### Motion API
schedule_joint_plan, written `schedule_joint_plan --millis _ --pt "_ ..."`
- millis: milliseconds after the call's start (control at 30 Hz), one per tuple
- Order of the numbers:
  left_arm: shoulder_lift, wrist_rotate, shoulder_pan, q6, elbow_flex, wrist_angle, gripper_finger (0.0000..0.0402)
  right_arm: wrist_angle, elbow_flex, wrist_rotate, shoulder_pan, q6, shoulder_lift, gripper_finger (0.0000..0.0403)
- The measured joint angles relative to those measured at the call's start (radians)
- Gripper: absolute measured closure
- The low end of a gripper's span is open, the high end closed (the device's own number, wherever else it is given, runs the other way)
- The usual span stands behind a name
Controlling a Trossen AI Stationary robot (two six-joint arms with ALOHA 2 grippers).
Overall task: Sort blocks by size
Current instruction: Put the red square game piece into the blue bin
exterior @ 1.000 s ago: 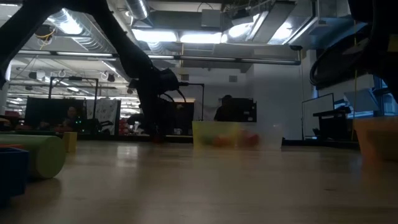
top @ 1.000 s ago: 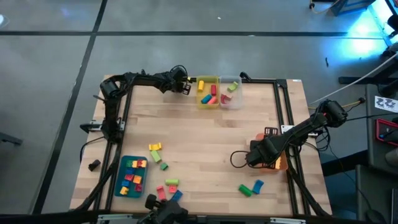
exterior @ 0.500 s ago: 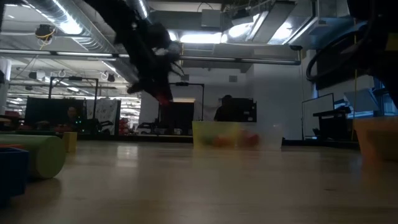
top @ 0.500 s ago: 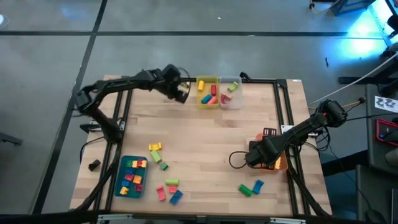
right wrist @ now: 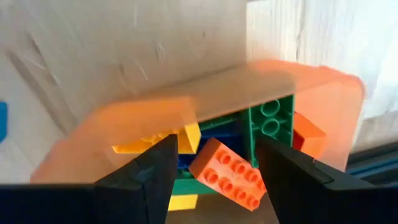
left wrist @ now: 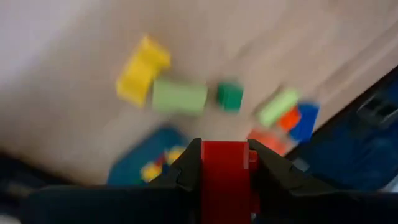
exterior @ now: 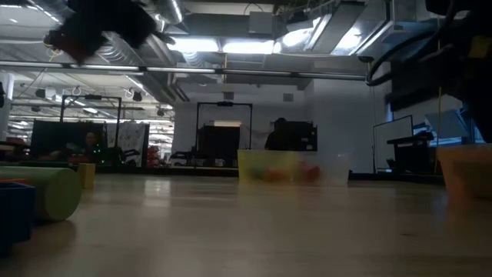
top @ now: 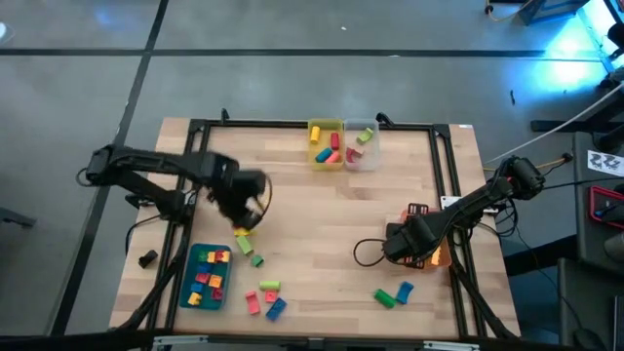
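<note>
Grey floor (top: pixel 292 29), ceiling strip lights (exterior: pixel 231 46), dark monitors (exterior: pixel 219 146) behind

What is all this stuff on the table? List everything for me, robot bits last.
Yellow bin: one, far edge of the table, holding several mixed-colour blocks.
Clear bin: one, touching the yellow bin's right side, a few blocks inside.
Teal bin: one, near-left corner, full of mixed blocks.
Orange bin: one, right edge, holding green, yellow, blue and orange blocks.
Loose blocks: two small clusters near the teal bin, plus a green and blue pair near-right.
Red block: one, pinched in the left gripper.
Left gripper: above the left clusters.
Right gripper: open, over the orange bin.
</note>
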Motion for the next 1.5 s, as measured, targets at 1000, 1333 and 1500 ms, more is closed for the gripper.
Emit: schedule_joint_plan --millis 1000,1333,1500 --pt "-0.001 -0.114 -0.519 -0.609 0.000 -0.090 0.0301 0.004 0.000 0.000 0.000 0.000 0.000 0.0187" --pt "-0.001 -0.107 -0.524 -0.686 -0.080 -0.081 0.0300 0.004 0.000 0.000 0.000 0.000 0.000 0.0187" --pt "-0.001 -0.100 -0.523 -0.687 -0.137 -0.076 0.0300 0.004 0.000 0.000 0.000 0.000 0.000 0.0187"
